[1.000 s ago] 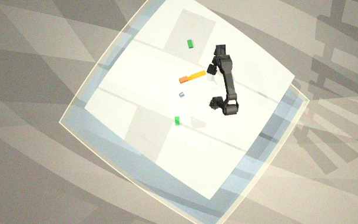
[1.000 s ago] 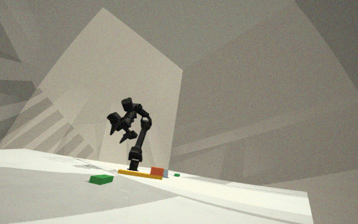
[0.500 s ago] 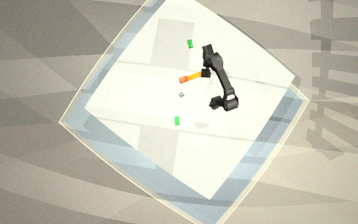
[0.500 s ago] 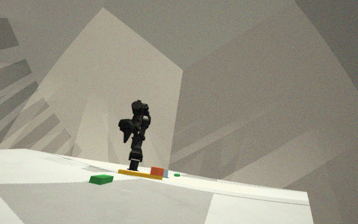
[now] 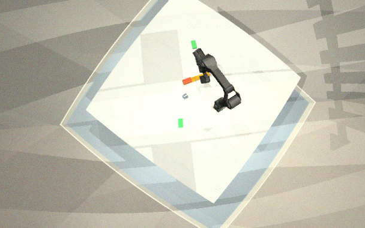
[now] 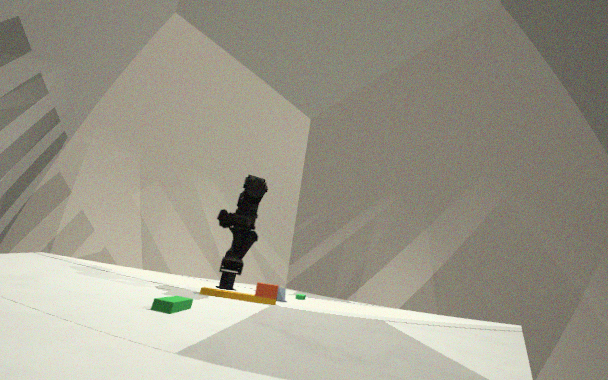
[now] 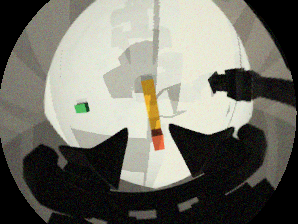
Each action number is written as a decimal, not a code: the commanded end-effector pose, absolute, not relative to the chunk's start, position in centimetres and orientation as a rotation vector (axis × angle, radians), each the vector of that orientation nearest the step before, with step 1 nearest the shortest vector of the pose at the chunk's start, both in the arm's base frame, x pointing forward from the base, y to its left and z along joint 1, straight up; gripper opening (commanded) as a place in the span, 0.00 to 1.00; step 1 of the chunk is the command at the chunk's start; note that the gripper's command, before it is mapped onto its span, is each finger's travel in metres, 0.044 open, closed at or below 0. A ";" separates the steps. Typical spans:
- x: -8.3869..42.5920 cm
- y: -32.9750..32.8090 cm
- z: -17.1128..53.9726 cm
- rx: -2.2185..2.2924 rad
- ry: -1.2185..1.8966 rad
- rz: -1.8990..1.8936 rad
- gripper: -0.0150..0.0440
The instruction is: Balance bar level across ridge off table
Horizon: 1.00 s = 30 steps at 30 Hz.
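beside the bar, apparently ridge [image 5: 185,96] [image 6: 281,294]

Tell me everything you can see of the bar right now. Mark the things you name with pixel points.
The bar [image 5: 195,78] [image 6: 237,296] [image 7: 151,106] is long, straight and yellow-orange, with a red-orange block on top at one end. Its surface looks plain; the material is unclear. It lies flat on the table, beside the small grey-blue ridge [image 5: 185,96] [image 6: 282,294], not across it. The gripper [image 7: 148,128] is open and not holding it.
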State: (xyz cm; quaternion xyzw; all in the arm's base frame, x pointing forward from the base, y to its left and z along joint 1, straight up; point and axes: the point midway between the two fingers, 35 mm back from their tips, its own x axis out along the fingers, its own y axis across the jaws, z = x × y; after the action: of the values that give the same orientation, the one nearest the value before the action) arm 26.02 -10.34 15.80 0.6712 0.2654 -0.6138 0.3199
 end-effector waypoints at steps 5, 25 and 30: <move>26.6 -7.4 15.5 1.634 0.856 -1.594 0.79; 26.8 -7.4 7.3 1.631 0.860 -1.593 0.79; 26.8 -7.4 7.2 1.631 0.860 -1.593 0.79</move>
State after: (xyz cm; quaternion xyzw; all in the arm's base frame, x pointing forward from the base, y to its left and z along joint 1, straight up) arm 26.89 -7.41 7.60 0.6297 0.3302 -0.6134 0.3439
